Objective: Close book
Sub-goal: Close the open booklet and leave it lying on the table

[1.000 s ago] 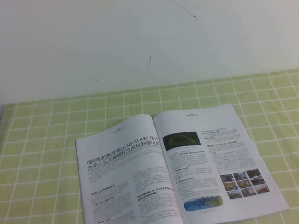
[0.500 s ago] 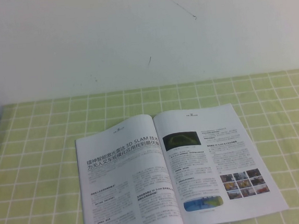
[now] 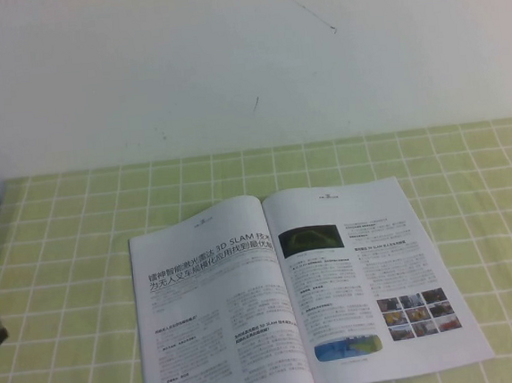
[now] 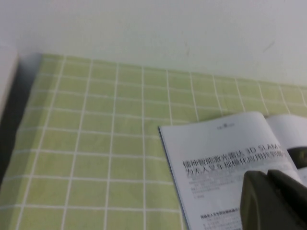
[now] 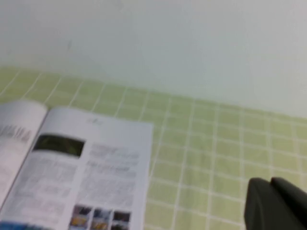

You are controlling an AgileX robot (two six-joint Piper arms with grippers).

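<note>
Open book was spotted right of the left end effector, spine running away. Right end effector was seen past its right page; both looked shut, empty.

Book lies open — flat, printed pages face up

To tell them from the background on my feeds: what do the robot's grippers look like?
Both look matte, dark and blocky with rounded edges; no cables or markings show. The left gripper is near the left edge of the green checked tablecloth, beside the open white paper book. The right gripper shows only in its wrist view, over cloth right of the book.
</note>
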